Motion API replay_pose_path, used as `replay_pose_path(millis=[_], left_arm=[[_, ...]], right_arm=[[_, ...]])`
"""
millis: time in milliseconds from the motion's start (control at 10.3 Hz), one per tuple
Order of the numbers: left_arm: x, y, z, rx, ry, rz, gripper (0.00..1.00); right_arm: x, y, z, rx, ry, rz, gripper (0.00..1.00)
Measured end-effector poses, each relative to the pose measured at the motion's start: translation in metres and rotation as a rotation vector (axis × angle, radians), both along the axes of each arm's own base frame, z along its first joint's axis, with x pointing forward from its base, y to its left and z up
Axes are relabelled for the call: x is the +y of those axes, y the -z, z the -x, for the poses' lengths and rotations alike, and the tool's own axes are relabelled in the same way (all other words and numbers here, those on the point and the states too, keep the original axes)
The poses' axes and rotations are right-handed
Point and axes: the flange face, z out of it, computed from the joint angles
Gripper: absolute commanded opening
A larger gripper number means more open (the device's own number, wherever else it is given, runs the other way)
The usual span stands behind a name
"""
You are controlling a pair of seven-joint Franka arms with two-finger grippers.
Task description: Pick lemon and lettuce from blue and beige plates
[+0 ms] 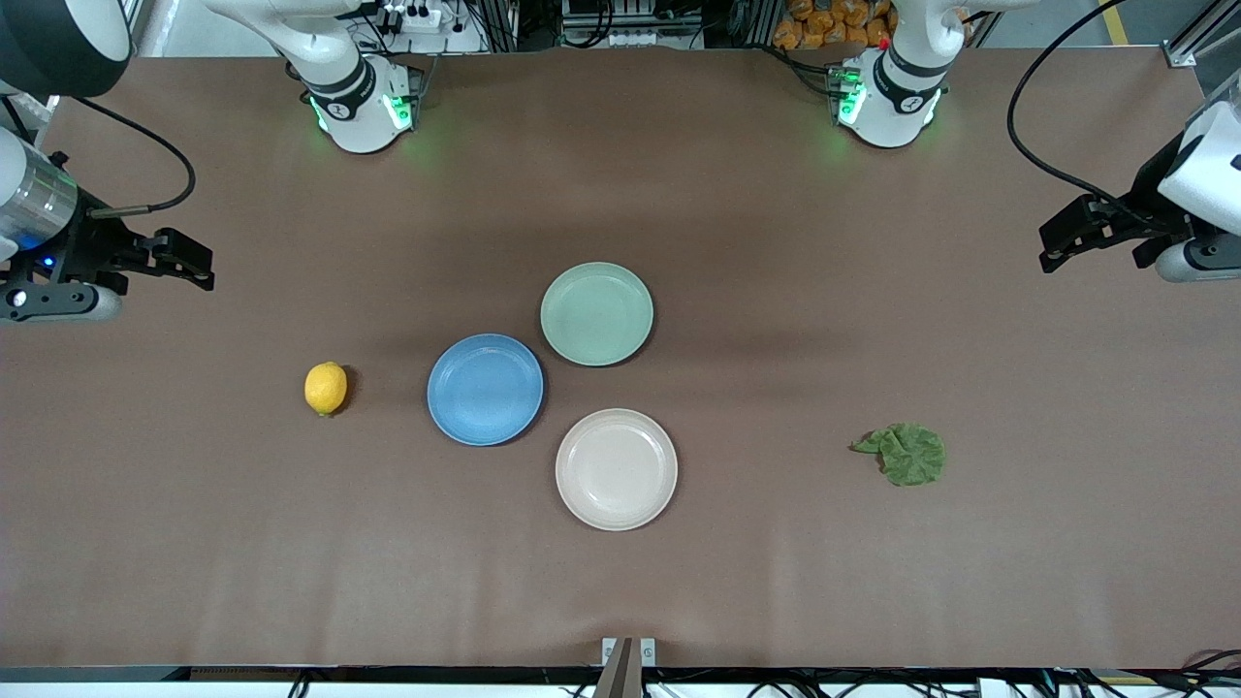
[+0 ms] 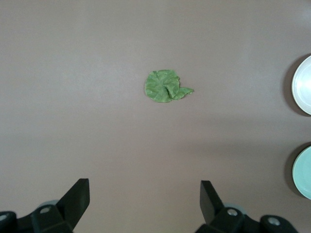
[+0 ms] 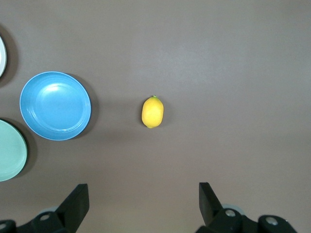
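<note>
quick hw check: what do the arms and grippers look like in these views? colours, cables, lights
Both arms have glossy white shells with black joint bands and green lights glowing at the bases. The right gripper and left gripper are black, with flat wedge-shaped fingers. A thin black cable loops to each wrist. The right wrist carries a silver metallic section and a small blue light.

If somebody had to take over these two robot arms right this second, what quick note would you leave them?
Left gripper: open, up over the left arm's end of the table, waiting.
Right gripper: open, up over the right arm's end.
Lemon lies on the table beside the blue plate, not on it.
Lettuce lies on the table toward the left arm's end, apart from the beige plate.
All three plates, including the green plate, hold nothing.
Nothing is gripped now; both pickups are done.
</note>
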Motion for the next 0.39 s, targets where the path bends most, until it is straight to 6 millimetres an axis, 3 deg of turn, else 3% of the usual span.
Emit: replay_pose_path(millis=[389], left_arm=[[-0.0012,-0.0004,0.0004,0.001,0.002,0.01,1.0]], right_arm=[[-0.0001,0.0004,-0.0001,-0.001,0.0,0.0,1.0]])
